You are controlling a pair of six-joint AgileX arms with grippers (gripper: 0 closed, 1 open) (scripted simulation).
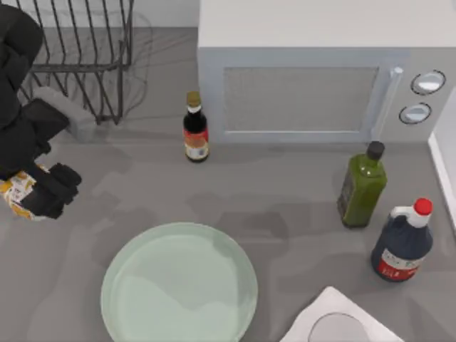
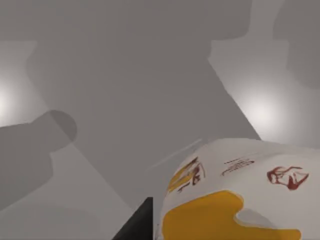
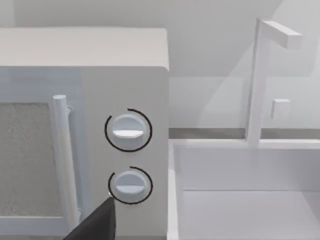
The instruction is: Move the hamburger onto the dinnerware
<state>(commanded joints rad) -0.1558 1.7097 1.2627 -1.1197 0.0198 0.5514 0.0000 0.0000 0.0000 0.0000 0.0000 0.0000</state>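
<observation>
Hamburger (image 1: 17, 192) sits at the far left edge of the counter (image 1: 285, 214), clamped in the jaws of the left gripper (image 1: 43, 191) — its white wrapper with orange-yellow patches looms close in the left wrist view. Dinnerware (image 1: 178, 285), the pale mint-green plate, lies near the front, to the right of the hamburger and apart from it. Right wrist view faces the microwave (image 3: 85, 130) and its two knobs — whether the right arm's jaws are open or closed I cannot tell.
</observation>
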